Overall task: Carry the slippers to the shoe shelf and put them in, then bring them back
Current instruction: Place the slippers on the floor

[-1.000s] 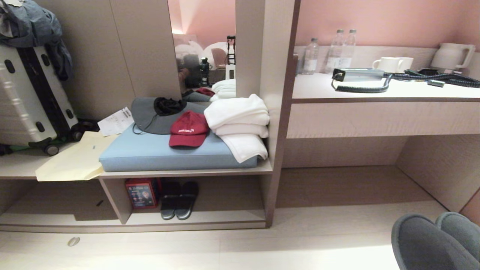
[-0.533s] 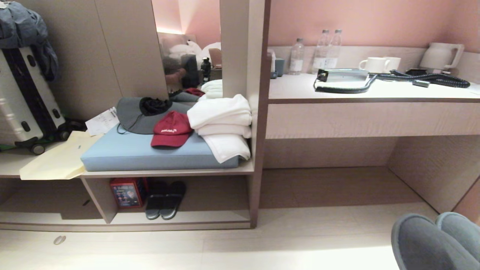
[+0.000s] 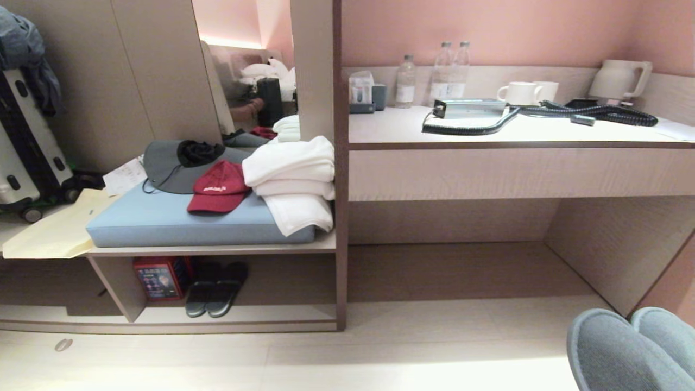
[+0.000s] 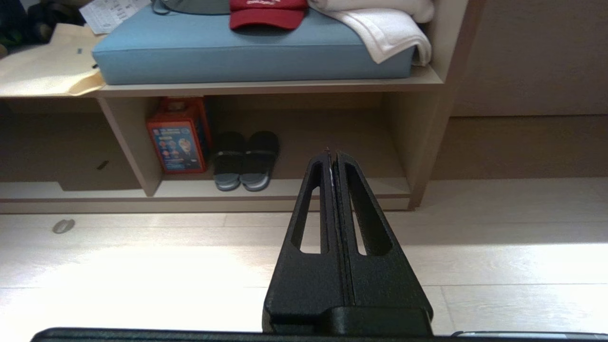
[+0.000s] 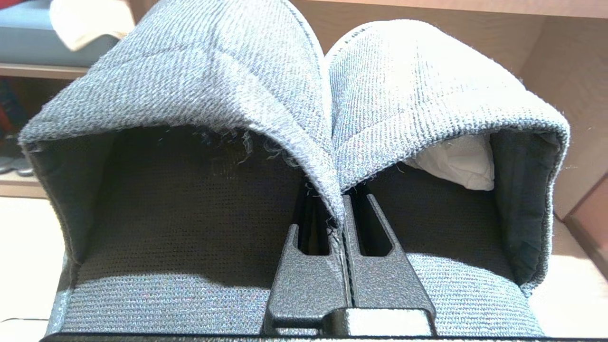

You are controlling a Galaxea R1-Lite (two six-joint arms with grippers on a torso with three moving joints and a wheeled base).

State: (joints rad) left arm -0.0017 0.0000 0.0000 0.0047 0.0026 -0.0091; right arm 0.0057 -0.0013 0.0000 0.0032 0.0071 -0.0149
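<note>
Slippers (image 5: 304, 95), woven grey-blue fabric, pinched between the right gripper (image 5: 341, 223) fingers; only left wrist view shows left gripper (image 4: 332, 156) pressed together.

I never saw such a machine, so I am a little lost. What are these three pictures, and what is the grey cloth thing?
It is a wheeled robot with two arms, each ending in a hand. One picture looks down from its head; the others look along each hand. The right hand is pinched shut on the slippers, a soft grey pair, also visible in the head view's corner. The left hand is shut and empty. Ahead is the shoe shelf, holding a darker pair and a red box.
</note>
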